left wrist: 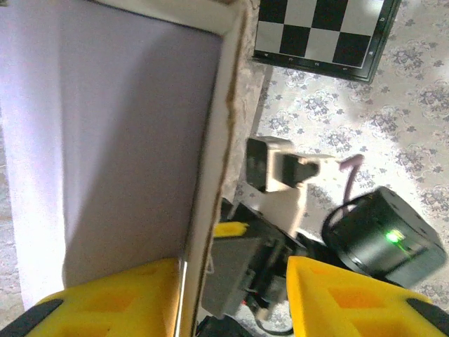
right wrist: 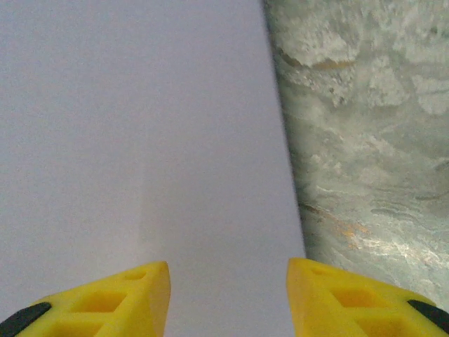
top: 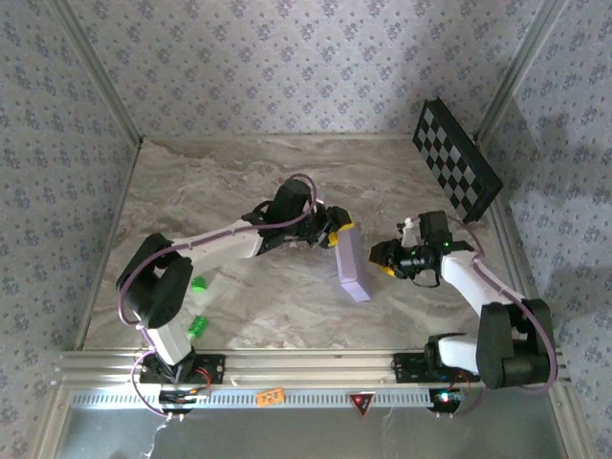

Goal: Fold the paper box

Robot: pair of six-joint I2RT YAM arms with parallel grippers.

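Grey marbled tabletop (top: 287, 306), pale floral wallpaper walls (top: 287, 67), aluminium rail (top: 316, 364) at near edge

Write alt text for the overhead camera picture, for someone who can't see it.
A pale lavender paper box stands on edge at centre, the left gripper at its far end and the right gripper close beside its right face. A black-and-white checkerboard panel sits at the back right; small green pieces lie near the left arm.
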